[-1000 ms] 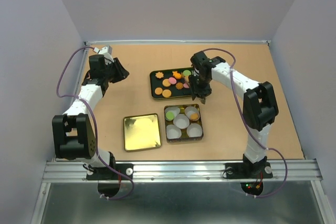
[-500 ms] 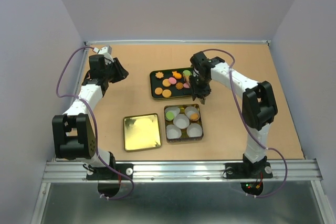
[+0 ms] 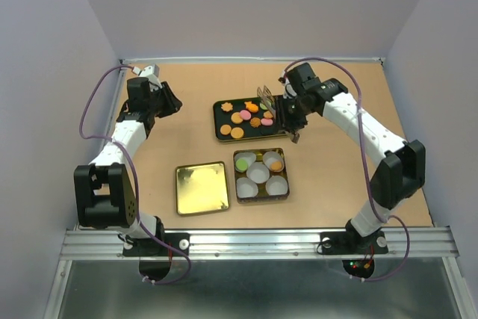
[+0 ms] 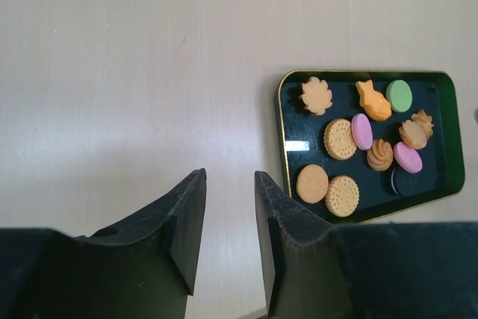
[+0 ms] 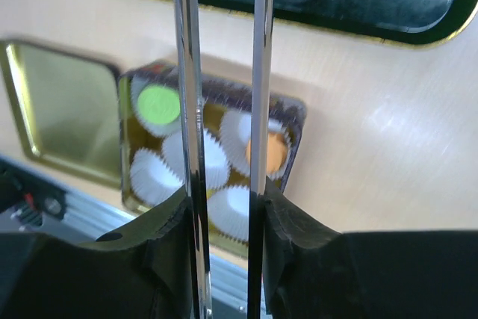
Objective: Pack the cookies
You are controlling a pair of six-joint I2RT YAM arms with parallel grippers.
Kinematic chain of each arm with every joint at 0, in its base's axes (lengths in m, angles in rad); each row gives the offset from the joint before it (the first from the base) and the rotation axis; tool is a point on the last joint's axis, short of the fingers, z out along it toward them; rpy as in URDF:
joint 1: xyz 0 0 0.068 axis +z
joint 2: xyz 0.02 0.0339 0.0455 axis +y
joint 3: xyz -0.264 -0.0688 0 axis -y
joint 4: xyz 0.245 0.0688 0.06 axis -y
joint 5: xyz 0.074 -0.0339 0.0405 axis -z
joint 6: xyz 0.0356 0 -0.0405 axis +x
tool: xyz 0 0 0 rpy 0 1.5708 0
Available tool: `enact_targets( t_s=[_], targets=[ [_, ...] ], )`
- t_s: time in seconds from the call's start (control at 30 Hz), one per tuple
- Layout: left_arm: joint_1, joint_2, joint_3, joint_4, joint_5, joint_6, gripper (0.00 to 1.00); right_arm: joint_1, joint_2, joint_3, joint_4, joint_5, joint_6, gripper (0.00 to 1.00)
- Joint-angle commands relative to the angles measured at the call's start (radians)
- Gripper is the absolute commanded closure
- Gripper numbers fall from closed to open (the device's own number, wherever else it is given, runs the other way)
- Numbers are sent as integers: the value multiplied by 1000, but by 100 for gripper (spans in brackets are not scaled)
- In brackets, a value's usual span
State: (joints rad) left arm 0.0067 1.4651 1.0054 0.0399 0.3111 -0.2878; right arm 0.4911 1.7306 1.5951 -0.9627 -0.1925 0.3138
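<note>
most cookies (image 4: 340,138) lie on the black tray (image 4: 310,128); one green and one orange sit in paper cups (image 3: 258,173) in the tin (image 3: 261,197). right gripper (image 5: 224,203) clamps metal tongs (image 5: 261,72) by the tray's right end. left gripper (image 4: 229,181) empty, fingers narrowly apart, well left of the tray.

Your top external view looks down from above and behind the arm bases (image 3: 153,243), far enough to hold the whole table (image 3: 187,95). Your left wrist view looks past the left gripper (image 4: 229,178), well back from the black tray (image 4: 437,121) at right. Your right wrist view looks along the tongs (image 5: 261,72) in the right gripper (image 5: 224,192), nearer, over the tin (image 5: 295,110), tray edge at top. All three share the tray.
</note>
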Motion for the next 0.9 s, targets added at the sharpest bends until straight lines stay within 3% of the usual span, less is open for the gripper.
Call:
enact_targets(
  t_s=[0.0,0.23,0.47,0.87],
  targets=[
    [-5,-58,-11,31,-23,27,57,0,-162,-130,24,-91,10,61],
    [-4,-65,-19,37,-32,29,57,0,-198,-230,39,-13,40,60],
    [-4,-35,-10,40,0,18,57,0,-105,-187,50,4,57,51],
    [-4,-66,-1,25,-15,26,57,-3,101,-92,87,88,54,50]
  ],
)
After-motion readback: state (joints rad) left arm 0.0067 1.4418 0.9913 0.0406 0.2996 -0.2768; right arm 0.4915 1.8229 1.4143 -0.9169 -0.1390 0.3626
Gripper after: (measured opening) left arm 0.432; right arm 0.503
